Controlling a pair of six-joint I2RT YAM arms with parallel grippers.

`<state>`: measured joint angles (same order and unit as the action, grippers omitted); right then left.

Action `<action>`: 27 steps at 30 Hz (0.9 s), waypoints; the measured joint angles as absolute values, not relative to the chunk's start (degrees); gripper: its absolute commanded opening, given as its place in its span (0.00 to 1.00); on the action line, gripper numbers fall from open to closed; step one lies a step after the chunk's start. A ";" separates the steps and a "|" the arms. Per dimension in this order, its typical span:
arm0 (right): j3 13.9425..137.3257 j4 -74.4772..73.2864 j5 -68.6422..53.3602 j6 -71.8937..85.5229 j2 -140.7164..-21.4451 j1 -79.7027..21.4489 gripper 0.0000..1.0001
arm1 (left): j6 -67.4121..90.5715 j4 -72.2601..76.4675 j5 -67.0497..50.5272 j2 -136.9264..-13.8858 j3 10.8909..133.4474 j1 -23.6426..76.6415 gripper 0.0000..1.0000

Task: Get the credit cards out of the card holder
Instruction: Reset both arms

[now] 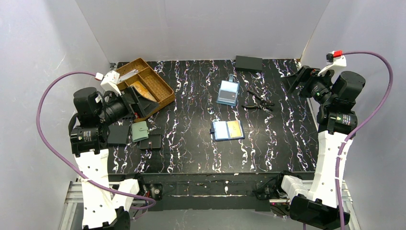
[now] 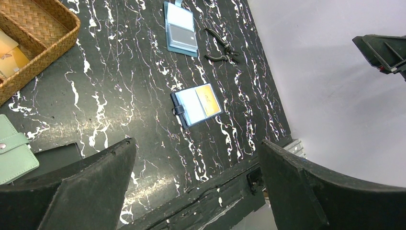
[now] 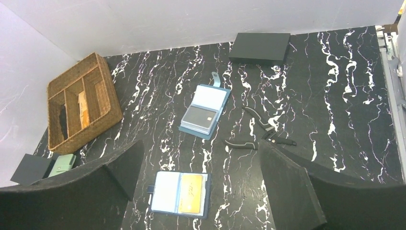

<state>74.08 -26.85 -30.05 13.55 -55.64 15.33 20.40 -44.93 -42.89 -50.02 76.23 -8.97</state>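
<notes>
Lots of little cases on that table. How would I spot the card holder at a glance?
Look at the black, white-veined table, near its middle. The card holder lies open there, nearer the front edge than the light blue case. Unlike that case, it shows a yellow-orange card inside a navy cover.

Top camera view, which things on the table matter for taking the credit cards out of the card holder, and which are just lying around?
For the job:
- open navy card holder
- orange credit card in its right-hand slot

Just lying about:
- light blue case with a tab
- pliers
- black box
- wicker basket
- sage-green pouch
</notes>
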 measured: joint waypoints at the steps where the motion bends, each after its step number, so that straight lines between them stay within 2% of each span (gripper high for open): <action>1: 74.08 -26.85 -30.12 13.59 -55.64 15.33 0.98 | 20.40 -44.93 -42.89 -50.02 76.23 -8.97 0.98; 27: 73.19 -26.74 -30.85 14.74 -55.59 15.44 0.98 | 20.68 -43.75 -43.34 -49.43 74.46 -8.82 0.98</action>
<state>73.19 -26.74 -30.85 14.74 -55.59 15.44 20.68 -43.75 -43.34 -49.43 74.46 -8.82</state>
